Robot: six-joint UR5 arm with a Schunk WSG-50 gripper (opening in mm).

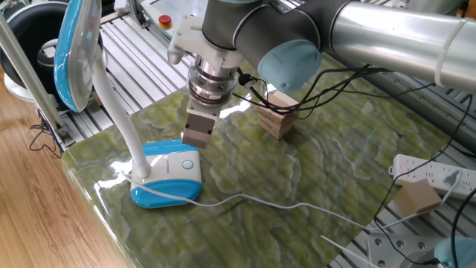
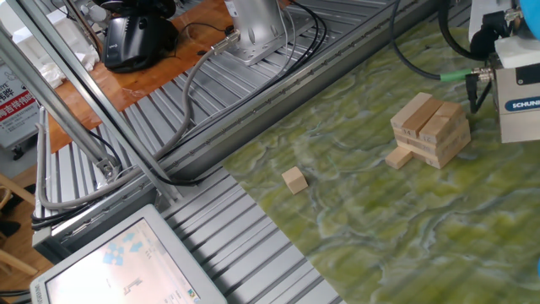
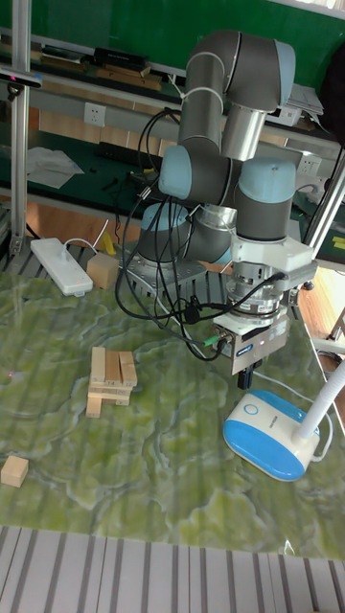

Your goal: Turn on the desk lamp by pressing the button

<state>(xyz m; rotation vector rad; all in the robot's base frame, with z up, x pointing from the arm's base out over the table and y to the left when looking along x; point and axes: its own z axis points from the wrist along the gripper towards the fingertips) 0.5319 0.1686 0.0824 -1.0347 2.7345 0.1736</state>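
Note:
The desk lamp stands at the near left corner of the table, with its blue-and-white base [image 1: 167, 179], white gooseneck [image 1: 119, 112] and blue-rimmed head [image 1: 74, 52]. The button [image 1: 187, 165] is a small round white disc with a pale blue ring on the base's top panel, also seen as the button [image 3: 252, 409] in the tall view. My gripper [image 1: 197, 138] hangs just above and slightly behind the base; in the tall view the gripper [image 3: 245, 377] points down a short way above the button, apart from it. No view shows a gap or contact between the fingertips. Only the gripper's body [image 2: 519, 105] shows at the right edge.
A stack of wooden blocks [image 1: 277, 119] sits to the right of the gripper, and a small wooden cube [image 2: 294, 180] lies farther off. The lamp's white cord [image 1: 260, 199] runs across the table front. A power strip [image 1: 435, 173] and a cardboard box [image 1: 416, 197] lie at the right. A red button [image 1: 164, 20] sits at the back.

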